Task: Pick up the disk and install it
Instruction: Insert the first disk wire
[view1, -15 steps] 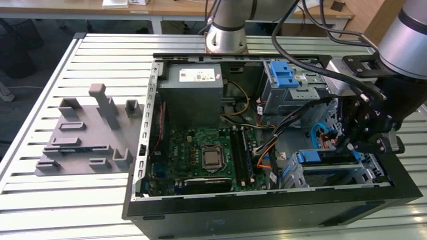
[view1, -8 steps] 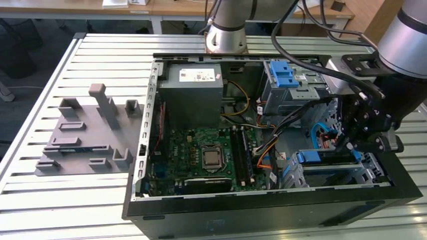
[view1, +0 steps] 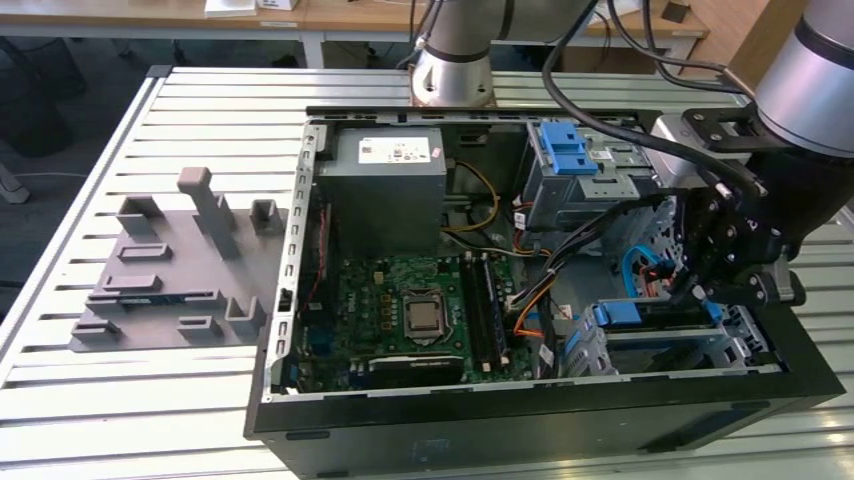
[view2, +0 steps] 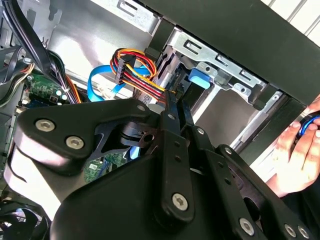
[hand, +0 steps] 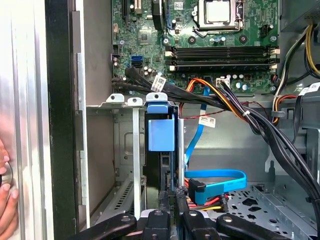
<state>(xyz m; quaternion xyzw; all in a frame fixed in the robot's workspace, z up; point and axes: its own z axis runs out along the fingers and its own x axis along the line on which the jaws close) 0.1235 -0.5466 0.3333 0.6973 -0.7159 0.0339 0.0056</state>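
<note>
From the exterior view, an open computer case (view1: 534, 420) lies on its side on a slatted metal table (view1: 200, 110), with a grey moulded fixture (view1: 174, 265) resting on the slats toward the exterior view's left. Inside the case sit the green motherboard (view1: 400, 310) and, above it, the grey power supply (view1: 390, 190) with its white sticker. The arm's black gripper (view1: 697, 290) reaches down into the drive bay corner at the exterior view's right, just above the disk (view1: 654, 318), whose blue rail shows standing in the bay slot. In the second wrist view the gripper (view2: 175, 107) appears as black linkages ending in two slim fingertips drawn close together, pointing at a bundle of red, yellow and orange wires (view2: 137, 70) and a blue latch (view2: 199, 79) on the metal drive cage (view2: 225, 70); I cannot tell whether they pinch anything. A person's hand (view2: 295, 155) rests at the case's edge. In the first wrist view the gripper (hand: 172, 200) hangs right over the dark edge of the disk (hand: 161, 165), seated upright in the cage beneath a blue plastic tab, beside a flat blue data cable (hand: 217, 181).
</note>
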